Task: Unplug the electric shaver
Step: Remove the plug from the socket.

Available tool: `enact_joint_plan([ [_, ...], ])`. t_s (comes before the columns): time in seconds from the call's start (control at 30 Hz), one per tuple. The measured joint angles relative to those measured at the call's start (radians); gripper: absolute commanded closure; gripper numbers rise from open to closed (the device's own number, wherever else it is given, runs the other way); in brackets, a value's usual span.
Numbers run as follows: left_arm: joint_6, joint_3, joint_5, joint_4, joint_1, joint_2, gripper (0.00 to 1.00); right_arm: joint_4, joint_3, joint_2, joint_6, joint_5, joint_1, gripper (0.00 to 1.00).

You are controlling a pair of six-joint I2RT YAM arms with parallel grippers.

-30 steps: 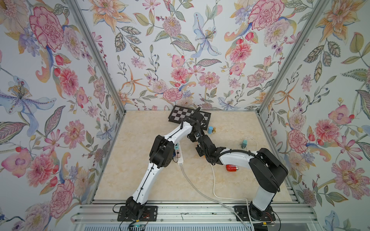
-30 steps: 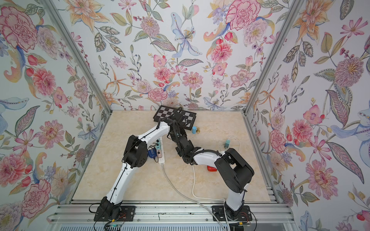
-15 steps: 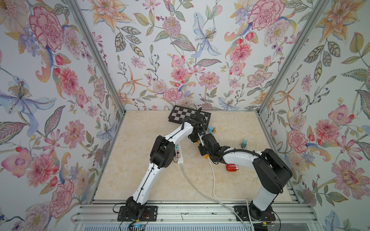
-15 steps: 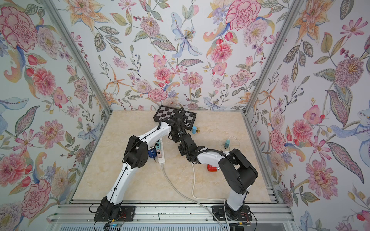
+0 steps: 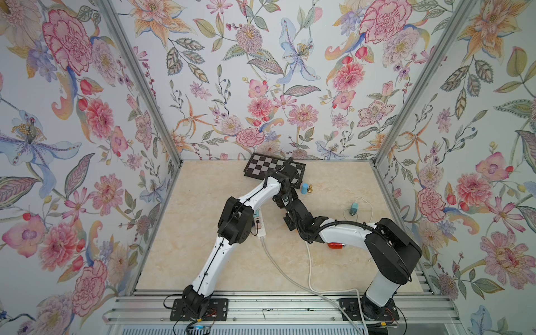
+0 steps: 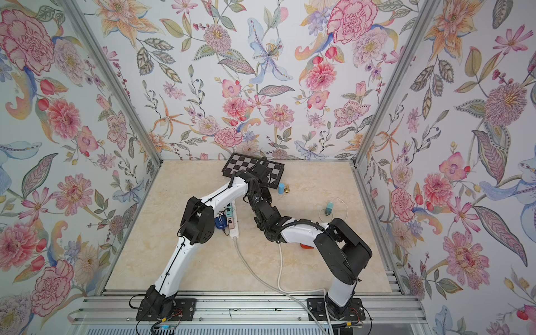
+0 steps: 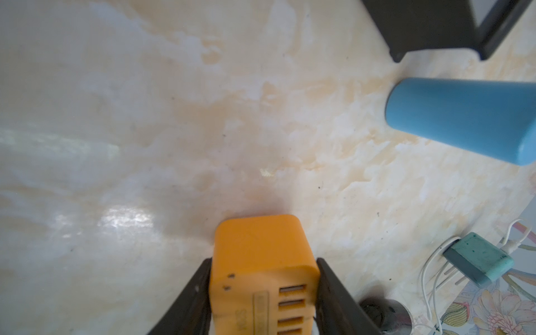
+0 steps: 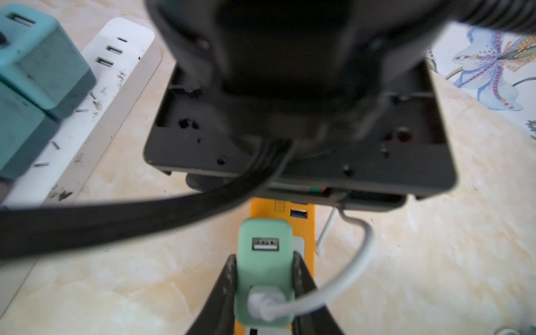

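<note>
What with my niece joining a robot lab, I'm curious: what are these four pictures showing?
Two robot arms, the left arm and the right arm, are bolted to a rail at the edge of a marble-look table, inside a booth with flowered walls. Two pictures look down from above, side by side. The other two come from a small camera on each wrist, so they look along the claw. The left claw clamps an orange power block. The right claw grips a green charger that sits on that block, with a white cable plugged in. Also on the table: a white power strip, a chessboard, a blue cylinder and a teal adapter.
</note>
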Motion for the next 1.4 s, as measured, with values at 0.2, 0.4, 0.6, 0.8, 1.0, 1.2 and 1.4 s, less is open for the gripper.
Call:
enact_joint_plan([
  [0.2, 0.000, 0.000, -0.012, 0.015, -0.012, 0.002, 0.81, 0.004, -0.023, -0.031, 0.058, -0.122, -0.061, 0.86],
  [0.4, 0.008, 0.000, -0.009, 0.007, -0.013, 0.002, 0.82, 0.005, -0.023, -0.027, 0.013, -0.019, -0.003, 0.88],
  [0.6, 0.023, 0.000, 0.000, 0.003, -0.014, 0.002, 0.82, 0.056, -0.023, -0.021, -0.056, 0.094, 0.077, 0.87],
  [0.8, 0.023, 0.000, 0.002, 0.010, -0.015, 0.003, 0.82, 0.079, -0.027, -0.047, -0.045, 0.010, 0.048, 0.86],
  [1.0, 0.029, 0.000, 0.002, 0.018, -0.014, 0.003, 0.80, 0.077, -0.064, -0.107, -0.046, -0.041, 0.027, 0.86],
  [1.2, 0.052, 0.000, 0.000, 0.017, -0.014, 0.003, 0.74, 0.057, -0.144, -0.243, -0.030, -0.102, -0.017, 0.85],
  [1.4, 0.093, 0.000, -0.010, 0.021, -0.014, 0.003, 0.61, 0.013, -0.188, -0.419, 0.023, -0.145, -0.144, 0.84],
])
